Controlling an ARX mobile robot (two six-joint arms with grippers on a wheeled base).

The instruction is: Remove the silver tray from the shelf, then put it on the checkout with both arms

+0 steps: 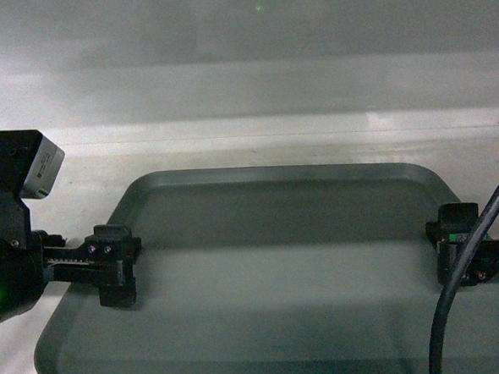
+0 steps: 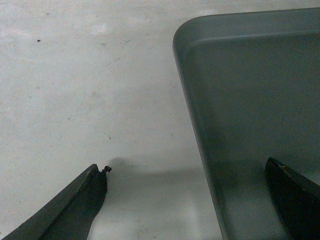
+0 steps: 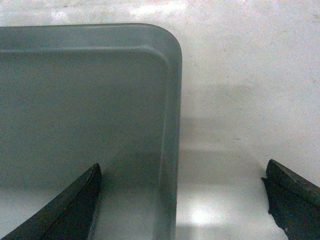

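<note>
Left gripper point(image 1: 117, 265): at the left rim of the silver tray point(image 1: 272, 279), about midway along that side; in the left wrist view its fingers point(image 2: 75, 210) are spread wide, one over the bare white surface outside the rim, the other inside over the tray floor; the rim runs between them, not touched by either; a green light glows on the arm body at the left edge of the head view
Right gripper point(image 1: 456, 242): at the right rim of the tray, opposite the left one; in the right wrist view its fingers point(image 3: 70, 207) are likewise spread wide, one inside the tray, one outside over the white surface; the rim lies between them with clear gaps on both sides; a thick black cable point(image 1: 463, 284) curves down in front of it
Silver tray: dull grey-green, flat, rounded corners, low raised rim; it lies flat on the shelf point(image 1: 79, 176), its near edge at the bottom of the head view, its far edge short of the back panel; nothing lies in it
Shelf: white board, scuffed and speckled in the wrist views; shadows of the gripper fingers fall on it beside the tray
Back panel point(image 1: 240, 35): white, upright behind the board; a small green spot shows near its top
</note>
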